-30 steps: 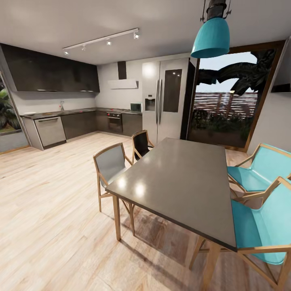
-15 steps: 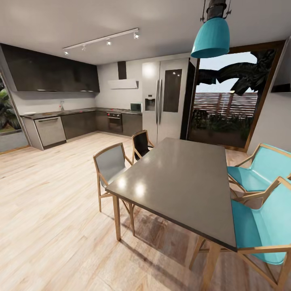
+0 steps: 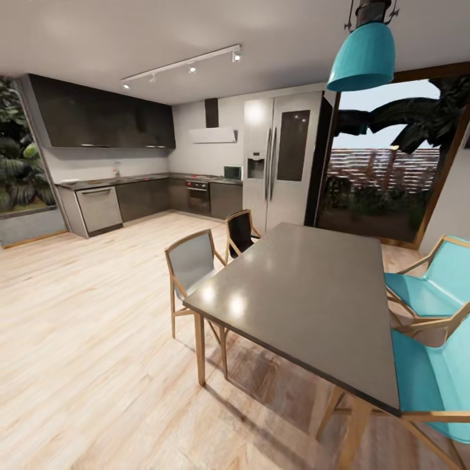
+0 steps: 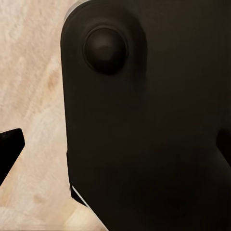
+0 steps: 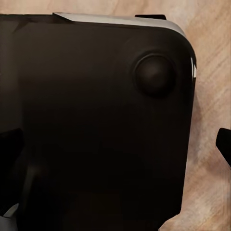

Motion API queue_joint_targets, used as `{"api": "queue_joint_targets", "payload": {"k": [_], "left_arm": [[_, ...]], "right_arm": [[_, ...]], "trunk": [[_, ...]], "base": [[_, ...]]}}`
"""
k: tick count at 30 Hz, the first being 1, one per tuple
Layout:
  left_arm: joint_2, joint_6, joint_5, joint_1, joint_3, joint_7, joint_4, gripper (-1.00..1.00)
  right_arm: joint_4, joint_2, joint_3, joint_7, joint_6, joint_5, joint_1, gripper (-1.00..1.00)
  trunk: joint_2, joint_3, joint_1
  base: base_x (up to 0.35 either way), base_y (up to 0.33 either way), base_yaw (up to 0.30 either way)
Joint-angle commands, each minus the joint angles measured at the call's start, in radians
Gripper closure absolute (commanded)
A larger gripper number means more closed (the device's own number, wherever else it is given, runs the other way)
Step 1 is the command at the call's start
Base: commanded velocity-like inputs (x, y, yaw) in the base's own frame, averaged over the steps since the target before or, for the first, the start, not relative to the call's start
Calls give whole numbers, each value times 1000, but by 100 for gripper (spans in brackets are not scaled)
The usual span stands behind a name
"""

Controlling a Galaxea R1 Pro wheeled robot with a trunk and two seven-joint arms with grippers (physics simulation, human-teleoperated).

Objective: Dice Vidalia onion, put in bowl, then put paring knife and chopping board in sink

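Here we face the kitchen from across the dining room.

Far at the left we see the countertop (image 3: 111, 181) running along the back wall over dark cabinets, with a chrome tap marking the sink (image 3: 116, 175); anything in it is too small for us to make out. Further right stand the steel fridge (image 3: 281, 163) and the dark dining table (image 3: 307, 300), with turquoise chairs (image 3: 431, 287) along its right side. In both wrist views a black robot body panel (image 4: 144, 120) sits over the wooden floor (image 3: 78, 313); we cannot tell how wide either set of fingers stands.
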Motion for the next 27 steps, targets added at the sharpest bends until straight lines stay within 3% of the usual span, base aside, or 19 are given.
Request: {"api": "queue_joint_targets", "payload": {"k": [1, 5, 20, 27], "left_arm": [[0, -3, 1, 0, 0, -1, 0, -100], [2, -3, 1, 0, 1, 0, 0, -100], [5, -3, 1, 0, 2, 0, -1, -100], [6, -3, 1, 0, 2, 0, -2, -100]], "right_arm": [[-1, 0, 0, 0, -7, 0, 0, -100], [-2, 1, 0, 0, -38, 0, 0, -100], [-2, 0, 0, 0, -42, 0, 0, -100], [-2, 0, 0, 0, -42, 0, 0, -100]], "trunk": [[0, -1, 0], [0, -3, 0], [0, -9, 0], [0, -12, 0]], "base": [[0, 0, 266], [0, 0, 269], [0, 6, 270], [0, 178, 270]]}}
